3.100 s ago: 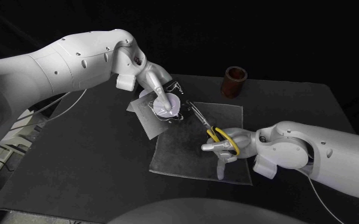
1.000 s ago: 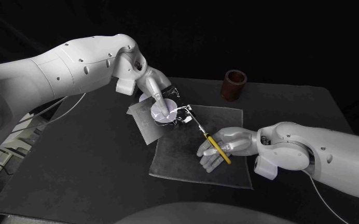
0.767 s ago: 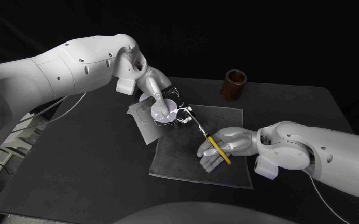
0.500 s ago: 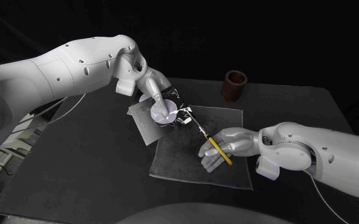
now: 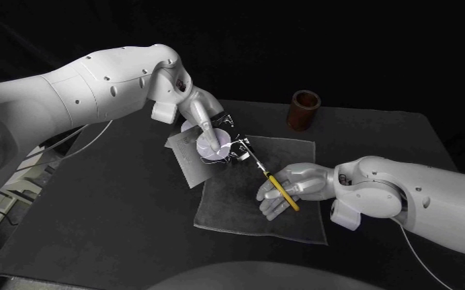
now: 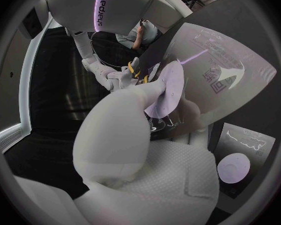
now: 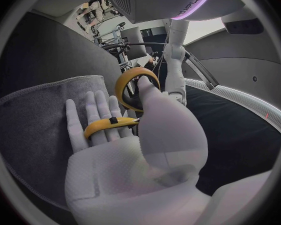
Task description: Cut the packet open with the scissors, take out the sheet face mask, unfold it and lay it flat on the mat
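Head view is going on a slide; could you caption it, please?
Left hand holds the packet; right hand points scissors at it.

The surface [image 5: 116,223] is black and matte, and its far edge runs off into the dark. A grey mat [image 5: 232,203] lies flat at its middle, a little askew, with its long sides running from about 12 to 6 o'clock. The right wrist view shows the mat's [image 7: 34,110] cloth-like weave. At about 1 o'clock from the mat a brown cup [image 5: 303,107] stands upright, near the mat's far corner but apart from it. At about 10 o'clock is a pale flat packet [image 5: 191,162]; whether it overlaps the mat cannot be told. In the left wrist view this flat packet [image 6: 240,160] bears a round pale patch.
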Robot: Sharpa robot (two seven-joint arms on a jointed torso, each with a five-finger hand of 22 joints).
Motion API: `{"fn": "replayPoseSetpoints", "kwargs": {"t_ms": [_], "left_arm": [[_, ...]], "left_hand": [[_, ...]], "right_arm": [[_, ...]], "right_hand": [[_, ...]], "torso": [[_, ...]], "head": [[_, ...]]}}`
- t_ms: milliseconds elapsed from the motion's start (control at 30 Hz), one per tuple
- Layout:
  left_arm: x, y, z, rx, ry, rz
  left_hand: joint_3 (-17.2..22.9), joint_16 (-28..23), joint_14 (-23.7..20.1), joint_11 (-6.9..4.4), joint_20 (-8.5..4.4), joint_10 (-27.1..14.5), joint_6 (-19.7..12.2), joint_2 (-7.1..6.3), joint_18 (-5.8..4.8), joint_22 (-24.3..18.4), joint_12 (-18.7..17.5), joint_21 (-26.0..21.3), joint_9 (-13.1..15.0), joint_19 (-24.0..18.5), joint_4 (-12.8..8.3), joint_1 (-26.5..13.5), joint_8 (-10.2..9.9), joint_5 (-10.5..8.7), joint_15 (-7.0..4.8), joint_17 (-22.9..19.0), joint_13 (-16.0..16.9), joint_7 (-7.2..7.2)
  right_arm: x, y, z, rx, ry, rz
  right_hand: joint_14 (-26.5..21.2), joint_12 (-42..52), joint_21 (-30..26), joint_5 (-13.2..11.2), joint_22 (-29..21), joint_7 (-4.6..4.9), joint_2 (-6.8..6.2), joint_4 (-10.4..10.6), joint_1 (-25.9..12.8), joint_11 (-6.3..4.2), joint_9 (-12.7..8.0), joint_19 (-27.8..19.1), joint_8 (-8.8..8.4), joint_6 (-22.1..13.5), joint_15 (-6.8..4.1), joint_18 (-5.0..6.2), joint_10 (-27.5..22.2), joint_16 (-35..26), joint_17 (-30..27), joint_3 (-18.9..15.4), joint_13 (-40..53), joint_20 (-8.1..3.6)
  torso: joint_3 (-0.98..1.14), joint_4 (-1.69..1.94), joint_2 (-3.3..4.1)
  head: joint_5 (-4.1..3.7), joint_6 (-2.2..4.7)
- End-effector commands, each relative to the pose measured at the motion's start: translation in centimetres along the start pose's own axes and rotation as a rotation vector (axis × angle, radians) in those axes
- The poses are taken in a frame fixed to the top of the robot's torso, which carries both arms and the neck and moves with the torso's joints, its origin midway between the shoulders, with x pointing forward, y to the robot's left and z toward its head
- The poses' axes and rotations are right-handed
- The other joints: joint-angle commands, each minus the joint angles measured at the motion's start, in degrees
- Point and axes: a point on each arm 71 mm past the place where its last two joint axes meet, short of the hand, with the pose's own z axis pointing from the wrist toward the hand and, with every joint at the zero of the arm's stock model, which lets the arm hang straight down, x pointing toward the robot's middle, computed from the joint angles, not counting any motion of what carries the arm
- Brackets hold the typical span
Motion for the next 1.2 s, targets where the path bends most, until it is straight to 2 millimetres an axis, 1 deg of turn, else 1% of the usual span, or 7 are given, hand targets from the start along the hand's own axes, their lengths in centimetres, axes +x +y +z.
{"fn": "replayPoseSetpoints", "kwargs": {"t_ms": [33,467,733,867,1067,1133,1200], "left_arm": [[0.4,-0.2,0.1,-0.001,0.049,0.03],[0.6,-0.6,0.4,-0.004,0.056,0.044],[0.7,-0.8,0.5,-0.006,0.06,0.052],[0.7,-0.8,0.5,-0.007,0.06,0.053],[0.7,-0.8,0.5,-0.005,0.056,0.054],[0.7,-0.8,0.5,-0.005,0.055,0.053],[0.6,-0.8,0.5,-0.005,0.053,0.053]], "left_hand": [[0.3,-0.2,0.1,0.11,-0.15,0.4,0.2,0.64,0.95,0.1,0.2,0.3,1.3,-0.1,0.1,0.2,0.2,0.2,-0.25,0.1,0.1,0.27],[0.5,-0.2,0.1,0.11,-0.16,0.5,0.2,0.64,0.94,0.1,0.2,0.4,1.6,0.0,0.0,0.0,0.3,0.2,-0.26,0.1,0.1,0.28],[0.5,-0.2,0.1,0.12,-0.16,0.5,0.1,0.65,0.94,0.1,0.2,0.4,1.6,0.0,0.0,0.0,0.3,0.2,-0.26,0.1,0.1,0.28],[0.5,-0.2,0.1,0.12,-0.16,0.5,0.1,0.65,0.94,0.1,0.2,0.4,1.6,0.0,0.0,0.0,0.3,0.2,-0.26,0.1,0.1,0.28],[0.5,-0.2,0.1,0.12,-0.16,0.5,0.1,0.65,0.94,0.1,0.2,0.4,1.6,0.0,0.0,0.0,0.3,0.2,-0.26,0.1,0.1,0.28],[0.5,-0.2,0.1,0.12,-0.16,0.5,0.1,0.65,0.94,0.1,0.2,0.4,1.6,0.0,0.0,0.0,0.3,0.2,-0.26,0.1,0.1,0.28],[0.5,-0.2,0.1,0.12,-0.16,0.5,0.1,0.65,0.94,0.1,0.2,0.4,1.6,0.0,0.0,0.0,0.3,0.2,-0.26,0.1,0.1,0.28]], "right_arm": [[-0.1,0.3,0.1,-0.025,-0.014,0.012],[-0.3,0.9,0.5,-0.046,-0.029,0.01],[-0.4,1.2,0.6,-0.056,-0.041,0.006],[-0.5,1.4,0.6,-0.065,-0.048,0.01],[-0.5,1.5,0.6,-0.066,-0.053,0.013],[-0.6,1.4,0.6,-0.063,-0.054,0.013],[-0.6,1.4,0.5,-0.06,-0.057,0.011]], "right_hand": [[-1.0,0.3,-0.1,-0.2,0.0,5.41,0.66,0.1,0.3,0.08,0.1,-1.2,0.27,-0.1,0.8,3.42,-0.1,0.2,-0.1,-0.4,-0.1,-0.79],[-0.7,1.2,0.0,-0.2,0.1,5.39,1.62,0.1,0.9,-0.01,0.2,-1.2,1.55,0.5,0.69,3.5,0.2,0.8,-0.6,-1.4,-0.6,-0.78],[-0.4,1.7,0.1,-0.2,0.1,5.36,2.21,0.1,1.2,-0.08,0.2,-1.0,2.12,0.7,0.6,3.58,0.5,1.1,-0.9,-1.8,-0.8,-0.79],[0.2,2.4,0.2,-0.2,0.2,5.16,2.92,0.0,1.7,-0.29,0.2,-0.8,2.91,1.1,0.41,3.74,1.0,1.7,-1.2,-2.3,-1.1,-0.79],[3.9,5.4,0.6,-0.2,0.4,4.09,4.96,-0.4,3.1,-1.55,-0.3,0.7,5.24,4.1,-0.86,4.78,4.8,4.3,-1.8,-4.0,-1.7,-0.74],[6.4,6.8,1.0,-0.2,0.6,3.44,5.74,-0.4,3.6,-2.33,-0.6,2.3,6.16,6.1,-1.63,5.42,7.1,5.8,-1.7,-4.5,-1.7,-0.8],[10.4,8.5,1.9,-0.2,1.1,1.85,7.04,-0.3,4.5,-3.87,-1.0,6.2,7.32,9.1,-3.0,6.14,10.6,7.9,-1.5,-4.8,-1.6,-0.99]], "torso": [[-0.01,0.06,0.02],[0.05,-0.07,0.05],[0.03,-0.02,0.04],[0.02,-0.06,-0.01],[0.03,-0.05,-0.02],[0.03,-0.07,-0.02],[0.0,-0.09,-0.03]], "head": [[-0.02,0.01],[0.06,-0.03],[-0.05,-0.11],[-0.17,-0.07],[-0.18,-0.26],[-0.18,-0.3],[-0.26,-0.31]]}}
